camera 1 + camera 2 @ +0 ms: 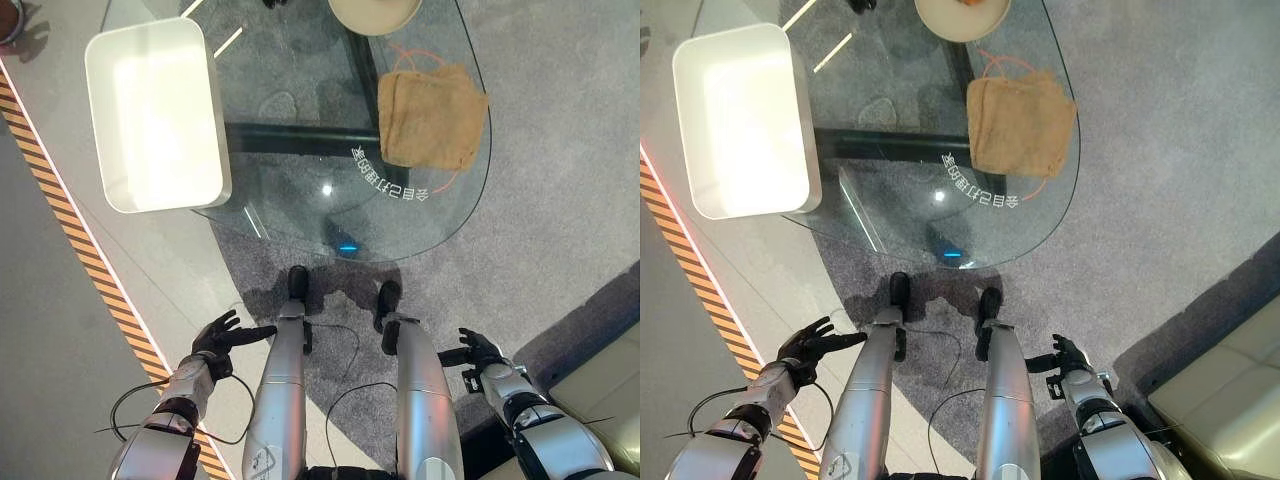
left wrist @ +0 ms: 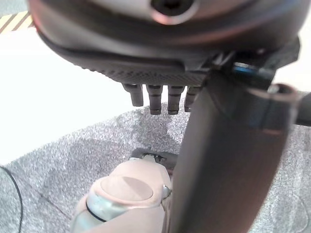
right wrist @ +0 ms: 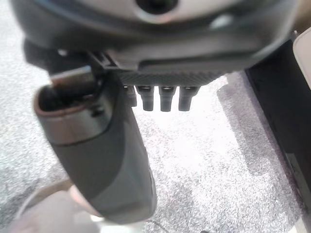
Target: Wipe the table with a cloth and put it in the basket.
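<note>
A folded tan cloth [image 1: 432, 116] lies on the right part of the round glass table [image 1: 300, 195], near its edge. A white rectangular basket [image 1: 155, 110] stands on the table's left side, hanging past the rim. My left hand [image 1: 222, 335] hangs low at the lower left, far from the table, fingers straight and spread, holding nothing. Low at the lower right is my right hand [image 1: 478, 353], with fingers relaxed and nothing in it. In the wrist views both hands' fingers [image 2: 155, 99] [image 3: 165, 97] point at grey carpet.
A beige bowl [image 1: 375, 12] stands at the table's far edge beyond the cloth. A yellow-and-black striped line [image 1: 70, 225] runs across the floor on the left. A pale sofa corner [image 1: 1230, 400] sits at the lower right. Grey carpet lies under the table.
</note>
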{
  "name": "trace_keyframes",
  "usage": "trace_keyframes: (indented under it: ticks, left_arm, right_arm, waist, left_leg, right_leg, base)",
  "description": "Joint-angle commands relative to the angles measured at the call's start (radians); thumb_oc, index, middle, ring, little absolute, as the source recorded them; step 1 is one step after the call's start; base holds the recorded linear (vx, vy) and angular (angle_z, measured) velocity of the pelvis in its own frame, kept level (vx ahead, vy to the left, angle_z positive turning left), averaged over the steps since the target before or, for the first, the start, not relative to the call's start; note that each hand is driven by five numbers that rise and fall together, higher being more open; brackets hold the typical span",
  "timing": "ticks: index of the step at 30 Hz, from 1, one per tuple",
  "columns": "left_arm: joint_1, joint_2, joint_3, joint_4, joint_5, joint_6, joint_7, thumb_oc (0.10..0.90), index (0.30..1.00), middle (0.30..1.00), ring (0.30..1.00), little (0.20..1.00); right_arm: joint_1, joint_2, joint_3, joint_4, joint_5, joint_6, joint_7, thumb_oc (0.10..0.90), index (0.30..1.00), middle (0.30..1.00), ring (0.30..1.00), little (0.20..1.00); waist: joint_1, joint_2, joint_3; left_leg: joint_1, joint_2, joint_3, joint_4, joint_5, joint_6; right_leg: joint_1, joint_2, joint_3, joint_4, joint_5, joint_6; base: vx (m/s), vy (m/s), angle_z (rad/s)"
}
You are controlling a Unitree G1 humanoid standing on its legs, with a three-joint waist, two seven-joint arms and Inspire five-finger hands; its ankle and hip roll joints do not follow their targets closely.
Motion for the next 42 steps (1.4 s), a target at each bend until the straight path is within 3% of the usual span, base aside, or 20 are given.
trace_keyframes:
  ticks: [1,10,17,18,20,21,23,25,26,29,30,31,35,36,37,42]
  left_arm:
    - [0.074,-0.001,-0.002,-0.013,-0.018,-0.006,0.013,0.8,0.9,0.9,0.9,0.9]
    - [0.072,0.012,-0.011,-0.015,-0.034,-0.019,-0.002,0.8,0.9,0.9,0.9,0.9]
    - [0.069,0.037,-0.021,-0.013,-0.049,-0.023,-0.013,0.8,0.9,0.9,0.9,0.9]
    - [0.073,0.038,-0.023,-0.01,-0.052,-0.025,-0.014,0.8,0.9,0.9,0.9,0.9]
    - [0.073,0.048,-0.026,-0.009,-0.056,-0.027,-0.02,0.8,0.9,0.9,0.9,0.9]
    - [0.071,0.057,-0.028,-0.01,-0.059,-0.029,-0.021,0.8,0.9,0.9,0.9,0.9]
    - [0.077,0.063,-0.029,-0.009,-0.063,-0.03,-0.025,0.8,0.9,0.9,0.9,0.9]
    - [0.08,0.073,-0.031,-0.015,-0.068,-0.028,-0.028,0.8,0.9,0.9,0.9,0.9]
    - [0.076,0.078,-0.033,-0.02,-0.076,-0.029,-0.029,0.8,0.9,0.9,0.9,0.9]
    - [0.075,0.08,-0.04,-0.021,-0.085,-0.031,-0.027,0.8,0.9,0.9,0.9,0.9]
    - [0.081,0.078,-0.042,-0.021,-0.088,-0.032,-0.025,0.8,0.9,0.9,0.9,0.9]
    - [0.078,0.079,-0.047,-0.019,-0.1,-0.04,-0.024,0.8,0.9,0.9,0.9,0.9]
    - [0.074,0.081,-0.052,-0.017,-0.113,-0.047,-0.026,0.8,0.9,0.9,0.9,0.9]
    - [0.078,0.081,-0.055,-0.015,-0.114,-0.047,-0.028,0.8,0.9,0.9,0.9,0.9]
    - [0.071,0.083,-0.056,-0.017,-0.118,-0.049,-0.031,0.8,0.9,0.9,0.9,0.9]
    - [0.069,0.085,-0.069,-0.022,-0.124,-0.055,-0.027,0.8,0.9,0.9,0.9,0.9]
  right_arm:
    - [0.088,-0.047,-0.019,-0.027,0.04,-0.021,-0.043,0.8,0.9,0.9,0.9,0.9]
    - [0.061,-0.075,-0.038,-0.061,0.021,-0.078,-0.167,0.8,0.9,0.9,0.9,0.9]
    - [-0.002,-0.163,-0.093,-0.09,0.028,-0.106,-0.341,0.8,0.9,0.9,0.9,0.9]
    - [-0.004,-0.172,-0.096,-0.092,0.025,-0.118,-0.352,0.8,0.9,0.9,0.9,0.9]
    - [-0.032,-0.21,-0.102,-0.101,0.037,-0.139,-0.359,0.8,0.9,0.9,0.9,0.9]
    - [-0.059,-0.24,-0.107,-0.119,0.05,-0.158,-0.371,0.8,0.9,0.9,0.9,0.9]
    - [-0.072,-0.262,-0.107,-0.134,0.058,-0.166,-0.375,0.8,0.9,0.9,0.9,0.9]
    - [-0.102,-0.3,-0.103,-0.166,0.054,-0.179,-0.393,0.8,0.9,0.9,0.9,0.9]
    - [-0.124,-0.317,-0.099,-0.19,0.06,-0.185,-0.41,0.8,0.9,0.9,0.9,0.9]
    - [-0.163,-0.346,-0.091,-0.227,0.056,-0.202,-0.437,0.8,0.9,0.9,0.9,0.9]
    - [-0.167,-0.349,-0.086,-0.234,0.05,-0.209,-0.446,0.8,0.9,0.9,0.9,0.9]
    - [-0.211,-0.375,-0.073,-0.265,0.05,-0.211,-0.466,0.8,0.9,0.9,0.9,0.9]
    - [-0.287,-0.415,-0.036,-0.318,0.048,-0.195,-0.48,0.8,0.9,0.9,0.9,0.9]
    - [-0.297,-0.421,-0.026,-0.325,0.049,-0.194,-0.483,0.8,0.9,0.9,0.9,0.9]
    - [-0.334,-0.436,-0.007,-0.344,0.053,-0.188,-0.492,0.8,0.9,0.9,0.9,0.9]
    - [-0.45,-0.473,0.075,-0.46,0.046,-0.144,-0.524,0.8,0.9,0.9,0.9,0.9]
  waist:
    - [-0.011,0.003,-0.018]
    - [-0.008,-0.003,-0.018]
    - [-0.007,-0.003,-0.018]
    - [-0.005,-0.003,-0.018]
    - [-0.002,-0.004,-0.018]
    - [-0.001,-0.005,-0.018]
    - [0.001,-0.005,-0.018]
    - [0.003,-0.006,-0.018]
    - [0.002,-0.006,-0.018]
    - [0.0,-0.005,-0.018]
    - [0.0,-0.003,-0.018]
    - [-0.002,-0.002,-0.018]
    - [-0.001,0.0,-0.018]
    - [0.001,0.002,-0.018]
    - [0.0,0.004,-0.018]
    - [0.0,0.008,-0.018]
  left_leg:
    - [-0.064,-0.035,-0.002,0.16,-0.084,0.05]
    - [-0.08,-0.04,0.001,0.162,-0.081,0.046]
    - [-0.08,-0.041,0.007,0.151,-0.081,0.045]
    - [-0.062,-0.04,0.005,0.16,-0.114,0.042]
    - [-0.056,-0.04,0.006,0.145,-0.111,0.042]
    - [-0.074,-0.043,0.007,0.132,-0.079,0.046]
    - [-0.054,-0.042,0.004,0.135,-0.11,0.043]
    - [-0.051,-0.042,0.006,0.122,-0.106,0.043]
    - [-0.069,-0.043,0.009,0.106,-0.071,0.047]
    - [-0.066,-0.044,0.008,0.092,-0.066,0.045]
    - [-0.047,-0.043,0.005,0.101,-0.098,0.041]
    - [-0.067,-0.043,0.011,0.086,-0.066,0.045]
    - [-0.068,-0.044,0.016,0.061,-0.056,0.044]
    - [-0.049,-0.043,0.013,0.066,-0.086,0.039]
    - [-0.068,-0.044,0.017,0.051,-0.052,0.043]
    - [-0.061,-0.047,0.025,0.017,-0.043,0.04]
  right_leg:
    - [-0.005,0.004,-0.008,-0.016,0.057,-0.004]
    - [-0.015,0.0,-0.024,-0.024,0.068,-0.004]
    - [-0.01,-0.002,-0.029,-0.054,0.086,0.001]
    - [0.007,-0.001,-0.024,-0.046,0.059,0.009]
    - [0.012,-0.002,-0.029,-0.062,0.066,0.012]
    - [-0.002,-0.005,-0.038,-0.084,0.101,0.006]
    - [0.015,-0.003,-0.035,-0.079,0.076,0.015]
    - [0.017,-0.002,-0.037,-0.092,0.082,0.016]
    - [0.001,-0.004,-0.044,-0.11,0.115,0.01]
    - [0.001,-0.002,-0.043,-0.125,0.122,0.012]
    - [0.016,0.001,-0.036,-0.114,0.095,0.02]
    - [-0.003,-0.003,-0.041,-0.132,0.126,0.015]
    - [-0.005,-0.003,-0.043,-0.155,0.132,0.018]
    - [0.011,0.0,-0.036,-0.146,0.105,0.026]
    - [-0.007,-0.003,-0.042,-0.161,0.135,0.02]
    - [-0.007,-0.004,-0.046,-0.187,0.143,0.026]
  base:
    - [0.0,-0.032,-0.01]
    - [0.0,-0.005,0.01]
    - [0.02,-0.014,0.04]
    - [0.08,-0.021,0.02]
    - [0.0,-0.018,0.0]
    - [-0.07,-0.02,0.0]
    - [0.04,-0.012,0.0]
    - [-0.01,-0.004,0.01]
    - [-0.09,0.016,0.01]
    - [-0.01,0.014,0.0]
    - [-0.02,0.048,0.01]
    - [-0.02,0.05,0.0]
    - [-0.04,0.034,-0.02]
    - [-0.03,0.018,-0.04]
    - [-0.04,0.018,-0.03]
    - [-0.06,0.017,0.0]
